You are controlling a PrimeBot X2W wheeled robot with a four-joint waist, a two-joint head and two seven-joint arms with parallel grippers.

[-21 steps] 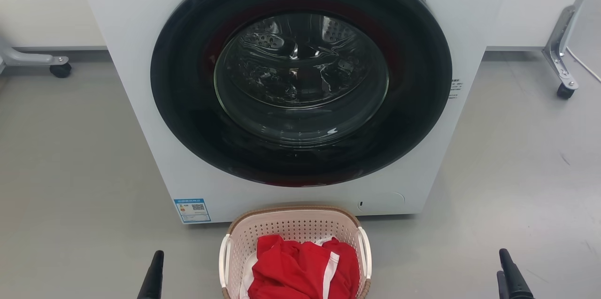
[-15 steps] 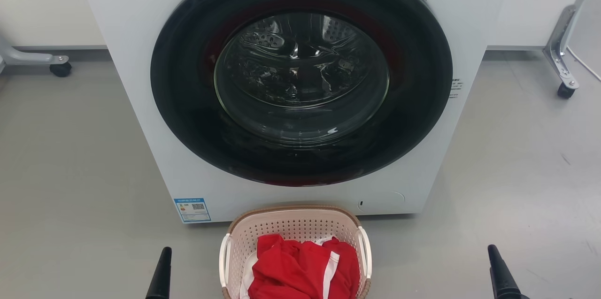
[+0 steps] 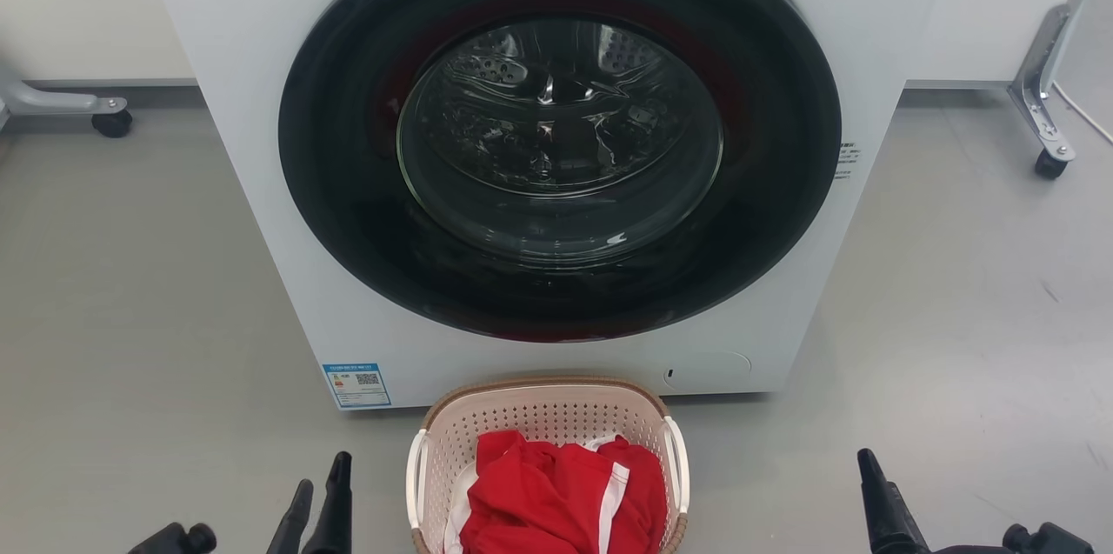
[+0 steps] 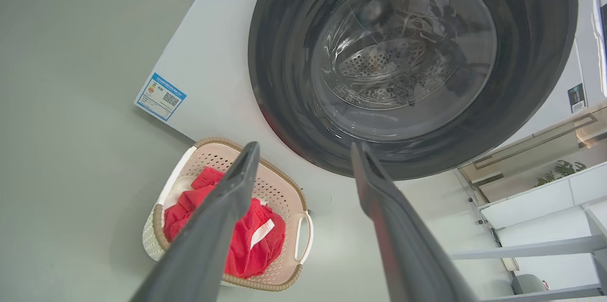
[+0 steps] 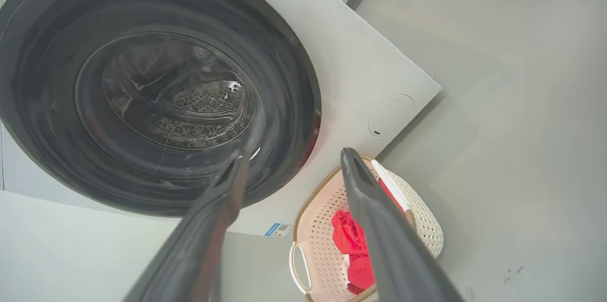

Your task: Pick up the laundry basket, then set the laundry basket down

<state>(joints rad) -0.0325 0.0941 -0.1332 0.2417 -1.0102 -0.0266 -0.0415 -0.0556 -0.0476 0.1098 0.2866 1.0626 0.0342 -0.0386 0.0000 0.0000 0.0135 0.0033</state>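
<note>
The laundry basket [image 3: 539, 419] stands on the grey floor right in front of the washing machine, pale pink-beige and perforated, with a brown woven-look rim and white side handles. A red garment with white trim [image 3: 556, 502] lies inside it. My left gripper [image 3: 320, 484] hovers open just left of the basket, apart from its left handle. My right gripper's visible finger [image 3: 876, 493] is well off to the right of the basket. In the left wrist view, the basket shows partly behind a finger of the open left gripper [image 4: 304, 148]. In the right wrist view, the right gripper [image 5: 293, 160] is open, off to the right of the basket [image 5: 322, 226].
The white washing machine [image 3: 261, 189] with its shut dark round door [image 3: 556, 145] rises directly behind the basket. Metal frame legs on casters stand at the far left [image 3: 113, 123] and far right [image 3: 1048, 163]. Bare grey floor lies on both sides of the basket.
Both grippers have come inward toward the basket, the left one rightward and the right one leftward, and more of each arm shows. The basket has not moved.
</note>
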